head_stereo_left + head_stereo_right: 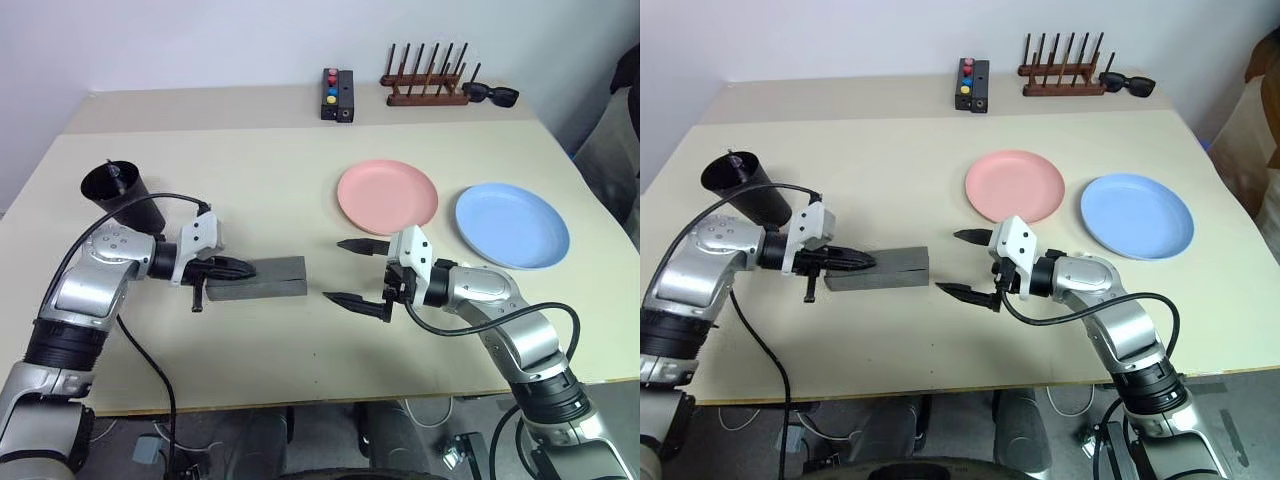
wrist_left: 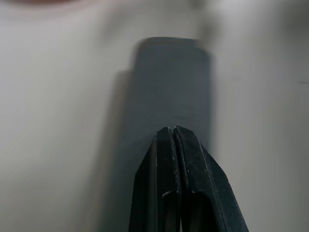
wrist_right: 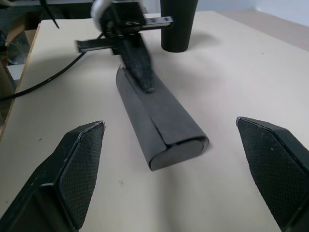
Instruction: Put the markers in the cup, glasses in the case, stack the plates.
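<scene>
Grey and closed, the case (image 1: 262, 279) lies flat near the middle of the beige worktop (image 1: 250, 170), its long side running left to right. We see our left end effector (image 1: 243, 267) with its fingers pressed together and holding nothing, the tips resting on or just above the case's left end; the right wrist view shows them over the lid, though we cannot tell whether they touch it. Our right end effector (image 1: 352, 272) hovers just right of the case with its two black fingers spread wide, empty, pointing left toward the case's right end. The black cup (image 1: 122, 193) stands upright at the left of the worktop, just beyond the left arm, with a slim thing sticking up inside it. Right of centre lies the pink plate (image 1: 387, 195), and the light blue plate (image 1: 512, 224) sits just beside it, further right, the two apart and not stacked. At the far edge stand a small black box (image 1: 337, 94) with coloured buttons, a wooden peg rack (image 1: 427, 82), and black sunglasses (image 1: 491, 94) just right of the rack.
</scene>
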`<state>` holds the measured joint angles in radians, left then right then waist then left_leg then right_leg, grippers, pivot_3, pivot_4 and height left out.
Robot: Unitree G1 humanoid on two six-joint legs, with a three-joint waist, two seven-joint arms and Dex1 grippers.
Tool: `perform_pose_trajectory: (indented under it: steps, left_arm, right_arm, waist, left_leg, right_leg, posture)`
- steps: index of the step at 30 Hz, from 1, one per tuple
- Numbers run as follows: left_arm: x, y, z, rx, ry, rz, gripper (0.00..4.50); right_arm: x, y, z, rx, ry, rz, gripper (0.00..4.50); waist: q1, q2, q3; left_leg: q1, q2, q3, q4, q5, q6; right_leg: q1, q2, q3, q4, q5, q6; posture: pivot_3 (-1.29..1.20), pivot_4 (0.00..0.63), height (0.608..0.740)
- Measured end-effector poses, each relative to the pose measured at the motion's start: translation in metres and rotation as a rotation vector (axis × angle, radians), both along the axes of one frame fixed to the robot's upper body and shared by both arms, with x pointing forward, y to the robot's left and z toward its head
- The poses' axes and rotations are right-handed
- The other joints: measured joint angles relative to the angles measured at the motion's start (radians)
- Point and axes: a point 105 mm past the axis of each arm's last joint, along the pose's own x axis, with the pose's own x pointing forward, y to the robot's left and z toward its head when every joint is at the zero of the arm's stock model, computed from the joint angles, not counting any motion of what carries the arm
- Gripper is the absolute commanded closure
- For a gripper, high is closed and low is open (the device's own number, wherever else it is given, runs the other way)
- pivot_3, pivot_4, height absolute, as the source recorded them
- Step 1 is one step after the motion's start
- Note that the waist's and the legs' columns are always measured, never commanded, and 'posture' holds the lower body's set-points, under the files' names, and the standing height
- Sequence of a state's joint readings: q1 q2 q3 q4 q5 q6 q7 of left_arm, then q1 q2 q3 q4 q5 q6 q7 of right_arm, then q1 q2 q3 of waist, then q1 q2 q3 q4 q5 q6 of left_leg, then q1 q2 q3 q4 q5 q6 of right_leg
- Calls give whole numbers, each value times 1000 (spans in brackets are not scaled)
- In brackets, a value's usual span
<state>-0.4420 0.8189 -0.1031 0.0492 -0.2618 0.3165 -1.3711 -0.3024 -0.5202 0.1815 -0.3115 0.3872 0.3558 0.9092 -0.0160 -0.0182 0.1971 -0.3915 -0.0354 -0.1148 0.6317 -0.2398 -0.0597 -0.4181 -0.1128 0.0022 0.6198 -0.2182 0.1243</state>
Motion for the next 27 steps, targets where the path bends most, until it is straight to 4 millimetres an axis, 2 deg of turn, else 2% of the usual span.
perform_pose_trajectory:
  steps: [5, 12, 14, 17, 20, 22, 24, 27]
  left_arm:
    - [-7, -1, -5, 11, 9, -4, 4483]
    - [-5, -3, -3, -20, -4, 23, 4483]
    - [-4, -5, 1, -61, -2, 32, 4483]
    - [-3, -6, 19, -138, -35, 55, 4483]
    - [-2, -4, 43, -223, -90, 90, 4483]
    - [-3, -3, 52, -247, -115, 105, 4483]
    - [-6, -1, 51, -257, -115, 130, 4483]
    - [-11, 1, 40, -256, -80, 166, 4483]
  right_arm:
    - [0, 0, 0, -1, 0, 2, 0]
    - [-1, 0, 0, -1, 0, 7, 0]
    - [0, 0, 0, -3, -1, 5, 0]
    - [3, -3, 4, -17, -24, -8, 0]
    - [23, -17, 11, -68, -99, -103, 0]
    - [40, -30, 13, -118, -149, -189, 0]
    - [59, -41, 13, -167, -196, -280, 0]
    - [76, -54, 9, -242, -252, -360, 0]
  waist:
    - [0, 0, 0]
    - [1, 0, 0]
    - [0, 0, 0]
    - [0, 0, 0]
    - [-3, 0, 0]
    - [-2, 0, 0]
    - [-6, 0, 0]
    - [-4, 0, 0]
  left_leg:
    - [0, 0, 0, 0, 0, 0]
    - [0, 0, 0, 0, 0, 0]
    - [0, 0, 0, 0, 0, 0]
    - [0, 0, 0, 0, 0, 0]
    - [0, 0, 0, 0, 0, 0]
    - [0, 0, 0, 0, 0, 0]
    - [0, 0, 1, -1, 0, 0]
    - [0, 0, 1, -1, 0, 0]
  right_leg:
    - [0, 0, 0, 0, -1, -3]
    - [0, 0, 0, 0, -1, -3]
    - [0, 0, 0, 0, -1, -2]
    - [0, 0, 0, 0, -1, -2]
    - [0, 0, 0, 0, -1, -2]
    - [0, 0, 0, 0, -1, -1]
    - [-1, 0, 0, 0, 0, 0]
    - [-1, 0, 0, 0, 0, 0]
  posture:
    - [0, 150, 734]
    - [0, 150, 734]
    - [0, 150, 734]
    - [0, 150, 734]
    - [0, 150, 734]
    - [0, 150, 734]
    - [0, 150, 734]
    - [0, 150, 734]
